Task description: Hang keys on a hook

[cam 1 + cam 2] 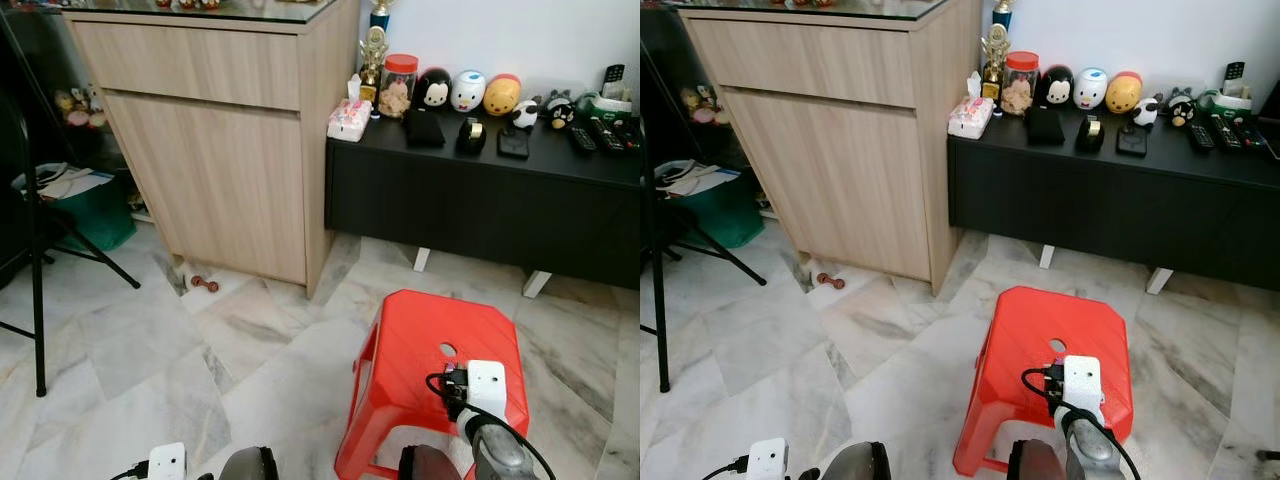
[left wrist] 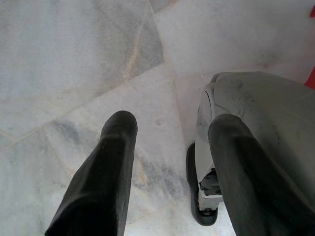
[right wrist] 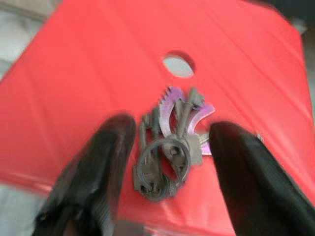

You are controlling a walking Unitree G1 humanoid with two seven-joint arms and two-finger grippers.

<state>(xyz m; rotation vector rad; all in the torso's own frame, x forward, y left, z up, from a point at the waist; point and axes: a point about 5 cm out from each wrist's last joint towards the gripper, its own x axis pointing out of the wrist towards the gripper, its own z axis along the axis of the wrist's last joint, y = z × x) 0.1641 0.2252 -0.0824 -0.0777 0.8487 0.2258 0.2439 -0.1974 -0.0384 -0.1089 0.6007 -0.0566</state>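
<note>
A red stool (image 1: 440, 375) stands on the marble floor (image 1: 150, 370) before a black sideboard (image 1: 480, 205) and a wooden cabinet (image 1: 215, 140). The keys (image 3: 170, 150), a bunch on a dark ring, lie on the stool's seat just beside its round hole (image 3: 178, 65). The right gripper (image 3: 167, 169) hangs over them with its fingers spread wide, one either side of the bunch, neither clearly touching it. The left gripper (image 2: 170, 167) hangs low over the floor, fingers parted and holding nothing, beside the robot's foot (image 2: 256, 142). Toys and jars line the sideboard top.
</note>
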